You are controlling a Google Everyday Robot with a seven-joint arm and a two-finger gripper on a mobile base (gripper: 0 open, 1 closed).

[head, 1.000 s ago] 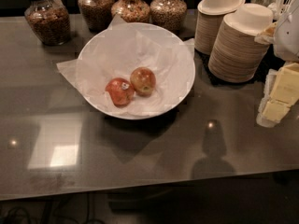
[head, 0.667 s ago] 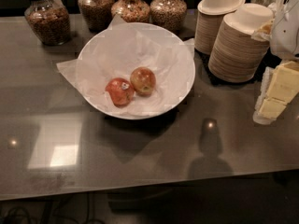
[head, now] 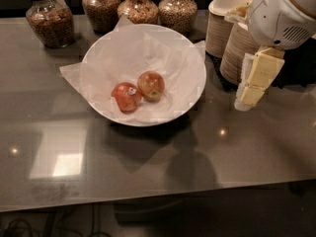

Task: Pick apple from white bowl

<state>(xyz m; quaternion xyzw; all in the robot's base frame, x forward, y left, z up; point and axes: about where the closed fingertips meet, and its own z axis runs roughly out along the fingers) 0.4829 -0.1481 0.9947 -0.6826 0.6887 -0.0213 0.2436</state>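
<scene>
The apple, yellowish-orange with a red blush, lies in the middle of the white bowl, which is wide, shallow and lined with crumpled white paper. A deeper red apple with a small white sticker touches it on its left. My gripper hangs at the right of the view, to the right of the bowl and above the table, with its cream fingers pointing down. It holds nothing that I can see.
Several glass jars of grains stand along the back edge. Two stacks of beige paper bowls stand at the back right, behind my arm. The dark glossy table has its front edge low in the view.
My arm and gripper have moved left and further into view, closer to the bowl. The apples and the bowl have not moved.
</scene>
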